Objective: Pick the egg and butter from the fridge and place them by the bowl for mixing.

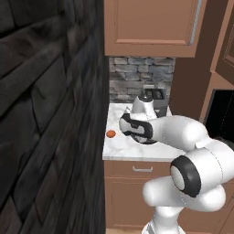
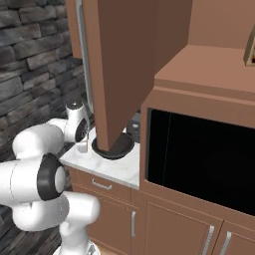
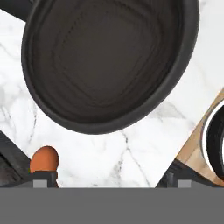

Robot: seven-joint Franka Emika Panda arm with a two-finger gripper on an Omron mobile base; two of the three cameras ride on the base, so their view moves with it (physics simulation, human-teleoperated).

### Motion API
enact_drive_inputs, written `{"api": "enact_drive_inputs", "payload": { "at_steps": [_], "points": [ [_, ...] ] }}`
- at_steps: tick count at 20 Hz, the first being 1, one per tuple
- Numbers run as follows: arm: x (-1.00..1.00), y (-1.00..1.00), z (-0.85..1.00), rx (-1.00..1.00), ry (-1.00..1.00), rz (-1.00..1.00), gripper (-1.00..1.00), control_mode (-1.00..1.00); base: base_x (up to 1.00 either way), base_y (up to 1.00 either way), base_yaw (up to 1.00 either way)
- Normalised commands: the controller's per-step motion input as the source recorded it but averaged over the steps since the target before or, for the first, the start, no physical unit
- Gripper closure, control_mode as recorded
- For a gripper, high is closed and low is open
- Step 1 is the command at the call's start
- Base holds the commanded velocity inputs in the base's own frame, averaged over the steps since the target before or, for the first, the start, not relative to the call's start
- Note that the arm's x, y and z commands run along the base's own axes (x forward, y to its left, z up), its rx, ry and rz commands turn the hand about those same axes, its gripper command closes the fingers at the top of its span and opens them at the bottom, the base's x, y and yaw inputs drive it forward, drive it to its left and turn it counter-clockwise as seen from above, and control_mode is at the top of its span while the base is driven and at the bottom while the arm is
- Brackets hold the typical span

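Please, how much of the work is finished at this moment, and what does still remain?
Looks done: the egg lies on the marble counter, beside the dark bowl, apart from its rim. In hand: nothing; the gripper is open above the counter, the egg next to one fingertip. Left: the butter, which does not lie by the bowl yet, so fetching and placing it probably remains.

An orange-red egg (image 3: 44, 159) lies on a white marble counter (image 3: 140, 153) veined in pale grey. The bowl (image 3: 109, 61) is matte black inside and out. Cabinets (image 1: 151, 27) are warm brown wood; the back wall (image 1: 141, 77) is mottled grey stone; the arm (image 1: 192, 151) is glossy white with dark joints.
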Motion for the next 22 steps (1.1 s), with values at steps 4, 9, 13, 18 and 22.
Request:
{"api": "enact_drive_inputs", "payload": {
  "at_steps": [4,9,13,18,22],
  "points": [
    [-0.49,-0.17,0.34,0.00,-0.12,0.57,-1.00,-1.00,0.00,0.00,0.00],
    [-0.44,-0.09,0.41,-0.01,-0.12,0.49,-1.00,-1.00,0.00,0.00,0.00],
    [-0.48,-0.06,0.32,-0.14,-0.23,0.36,-1.00,-1.00,0.00,0.00,0.00],
    [-0.39,0.00,0.39,-0.19,-0.05,0.22,-1.00,-1.00,0.00,0.00,0.00],
    [-0.35,-0.03,0.38,-0.26,0.00,0.16,-1.00,-1.00,0.00,0.00,0.00]
  ]
}}
